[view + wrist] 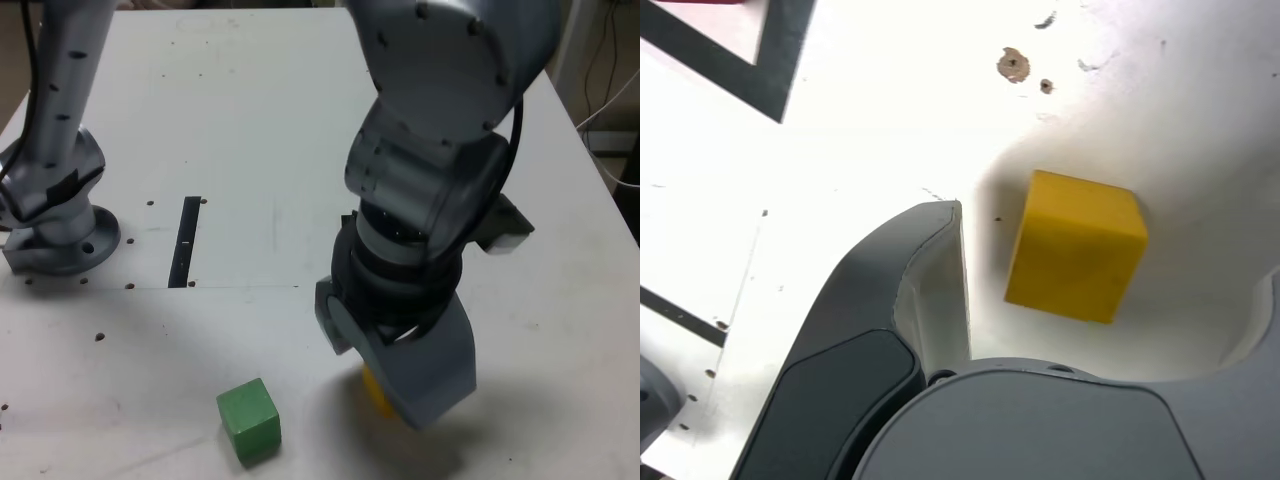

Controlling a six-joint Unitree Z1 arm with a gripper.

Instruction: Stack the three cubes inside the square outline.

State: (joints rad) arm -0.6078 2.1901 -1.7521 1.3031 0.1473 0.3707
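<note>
The yellow cube (1075,258) rests on the white table between the two jaws of my gripper (1110,250), which stands open with a gap on either side of the cube. In the exterior view my gripper (385,360) is low over the table and covers most of the yellow cube (372,390). The green cube (249,420) sits alone near the front edge, towards the exterior view's left of the gripper. One corner of the square outline (785,40) shows in the wrist view, with a red sliver (700,2) inside it at the picture's edge. The outline is hidden in the exterior view.
A narrow black strip (186,240) lies on the table behind the cubes. The arm's base (60,235) stands at the exterior view's left. Small holes (1013,64) dot the tabletop near the yellow cube.
</note>
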